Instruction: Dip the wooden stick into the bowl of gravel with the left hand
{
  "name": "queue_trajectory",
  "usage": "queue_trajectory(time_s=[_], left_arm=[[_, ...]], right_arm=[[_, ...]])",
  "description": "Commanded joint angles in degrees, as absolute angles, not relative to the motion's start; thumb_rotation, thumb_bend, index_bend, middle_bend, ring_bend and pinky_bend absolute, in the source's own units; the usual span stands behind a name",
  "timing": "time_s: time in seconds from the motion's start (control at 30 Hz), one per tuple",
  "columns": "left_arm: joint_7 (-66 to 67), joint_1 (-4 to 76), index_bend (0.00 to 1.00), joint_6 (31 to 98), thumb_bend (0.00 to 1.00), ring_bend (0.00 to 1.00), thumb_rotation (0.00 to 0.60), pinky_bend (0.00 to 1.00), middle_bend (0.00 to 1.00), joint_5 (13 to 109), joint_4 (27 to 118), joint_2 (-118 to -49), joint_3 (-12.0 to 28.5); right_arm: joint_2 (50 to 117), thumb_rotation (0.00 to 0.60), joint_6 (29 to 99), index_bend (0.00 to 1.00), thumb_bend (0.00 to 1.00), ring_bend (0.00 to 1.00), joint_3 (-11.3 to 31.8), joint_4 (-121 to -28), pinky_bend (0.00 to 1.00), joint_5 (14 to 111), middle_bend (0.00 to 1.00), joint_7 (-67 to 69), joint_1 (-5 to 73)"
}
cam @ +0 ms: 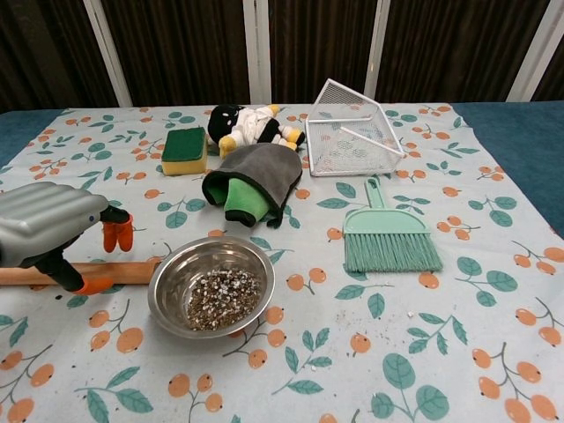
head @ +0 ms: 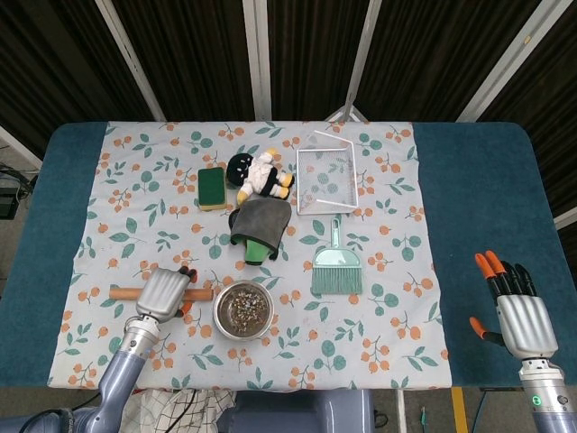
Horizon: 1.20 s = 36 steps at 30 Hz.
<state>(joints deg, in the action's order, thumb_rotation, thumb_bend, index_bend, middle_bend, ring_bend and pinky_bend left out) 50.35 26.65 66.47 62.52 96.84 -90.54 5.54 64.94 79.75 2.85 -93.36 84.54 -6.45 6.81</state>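
The wooden stick (head: 123, 292) (cam: 132, 271) lies flat on the flowered cloth, its right end close to the steel bowl (head: 217, 309) (cam: 167, 274). Gravel (head: 245, 308) (cam: 216, 300) covers the bowl's bottom. My left hand (head: 165, 291) (cam: 48, 225) hovers low over the stick's middle, thumb on the near side and fingers (cam: 117, 234) on the far side, not closed around it. Part of the stick is hidden under the hand. My right hand (head: 518, 311) stays at the table's front right with its fingers spread and nothing in it; only the head view shows it.
Behind the bowl lie a grey and green cloth (head: 260, 225) (cam: 251, 185), a green sponge (head: 213, 187), a plush doll (head: 260, 176) and a tipped white wire basket (head: 325, 180) (cam: 352, 132). A green hand brush (head: 336, 266) (cam: 388, 238) lies right of the bowl.
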Motion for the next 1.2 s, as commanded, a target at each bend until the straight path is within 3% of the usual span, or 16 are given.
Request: queue_trajectory(time_s=[0.03,1.2], left_arm=[[50.2,26.9,0.41,66.4,0.38,0.84,0.6,0.92,0.39,62.2,96.8,-90.7,5.4],[49.2,30.6,0.45,66.9,0.4,0.84,0.6,0.92,0.43,57.9,94.5,-93.6,4.4]], right_arm=[[64.9,0.6,79.7,0.0,0.27,0.0,2.8,-93.4,0.0,84.5,0.0,-6.5,6.8],[64.9,0.6,79.6,0.0,0.27,0.0,2.8,-93.6,0.0,84.1,0.0,-6.0,6.9]])
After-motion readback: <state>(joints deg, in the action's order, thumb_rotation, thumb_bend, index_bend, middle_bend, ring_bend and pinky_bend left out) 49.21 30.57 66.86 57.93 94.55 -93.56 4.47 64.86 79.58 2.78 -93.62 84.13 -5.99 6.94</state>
